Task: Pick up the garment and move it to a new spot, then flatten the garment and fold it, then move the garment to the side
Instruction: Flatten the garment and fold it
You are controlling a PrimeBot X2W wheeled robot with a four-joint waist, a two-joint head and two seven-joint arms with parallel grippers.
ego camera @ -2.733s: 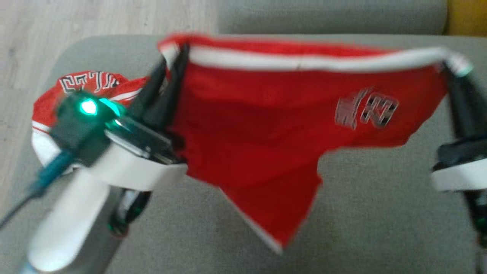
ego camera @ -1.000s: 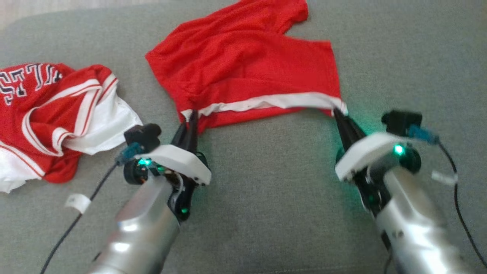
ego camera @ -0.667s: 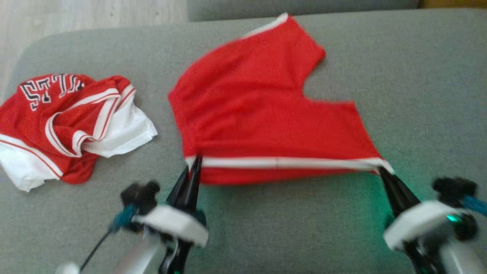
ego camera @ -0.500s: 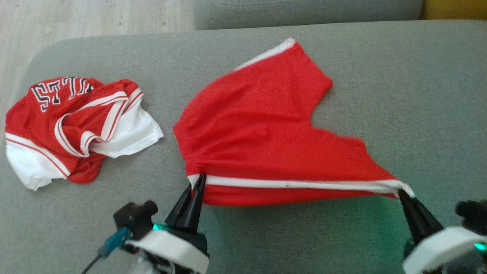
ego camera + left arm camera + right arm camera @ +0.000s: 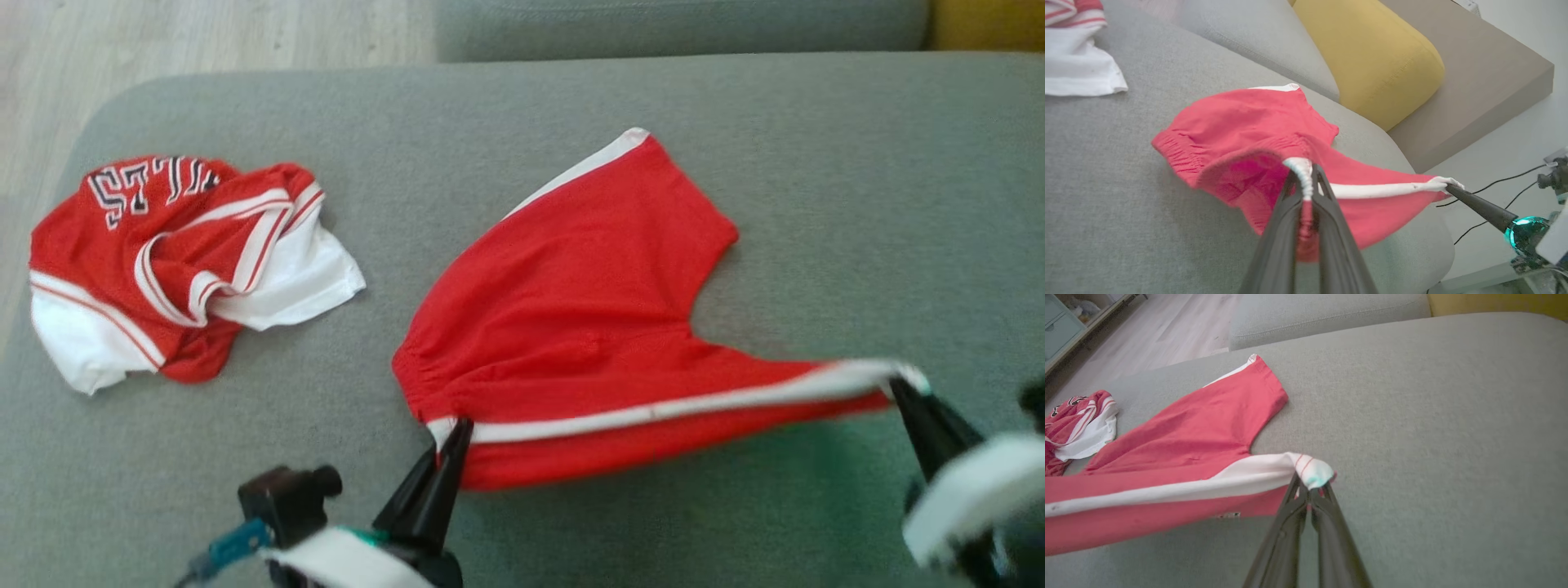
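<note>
The garment is a pair of red shorts with a white side stripe, spread on the grey sofa seat. Its near edge hangs stretched between both grippers, while the far leg lies flat on the cushion. My left gripper is shut on the corner by the gathered waistband. My right gripper is shut on the other end of the white stripe, a little above the seat. From the left wrist, the shorts sag open toward the camera and the right gripper shows at the stripe's far end.
A crumpled red and white jersey with lettering lies on the seat to the left, apart from the shorts. A yellow cushion sits behind the seat at the right. Wooden floor lies beyond the sofa's left end. Bare cushion stretches to the right.
Both grippers, still shut on the shorts, have drawn the striped edge toward me, laying the far leg out flatter. The right end has come down. The head camera has shifted too.
</note>
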